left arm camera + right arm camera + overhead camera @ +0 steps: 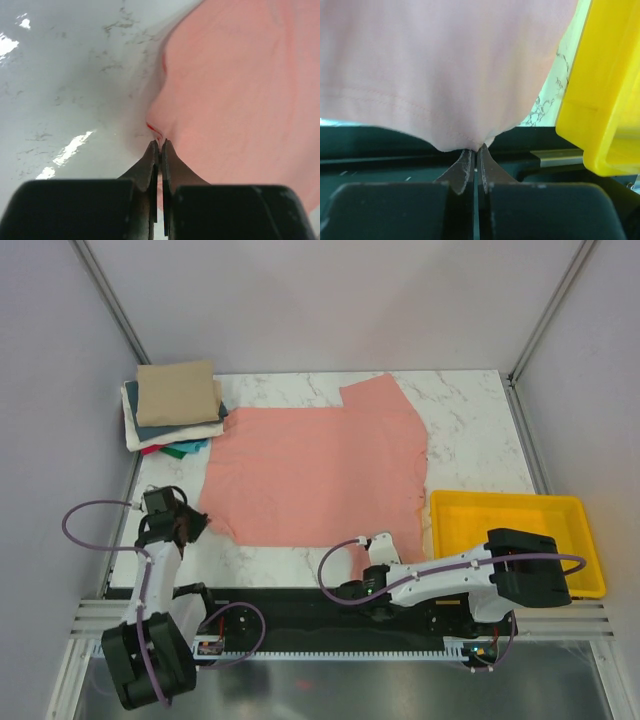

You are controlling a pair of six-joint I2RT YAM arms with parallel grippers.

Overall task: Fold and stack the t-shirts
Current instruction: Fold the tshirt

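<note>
A large salmon-pink t-shirt point(320, 465) lies spread flat across the middle of the marble table. At the back left sits a stack of folded t-shirts point(175, 410) with a tan one point(177, 390) on top and white, teal, green and red edges below. My left gripper point(196, 523) is at the pink shirt's near left corner. In the left wrist view it point(160, 144) is shut on a pinch of that cloth point(240, 90). My right gripper point(385, 542) is at the near right hem. In the right wrist view it point(476, 149) is shut on the stitched hem point(440, 75).
A yellow plastic tray point(515, 560) stands at the near right, close beside the right arm, and its wall point(600, 95) fills the right of the right wrist view. Bare marble point(75, 75) lies left of the shirt. Grey walls enclose the table.
</note>
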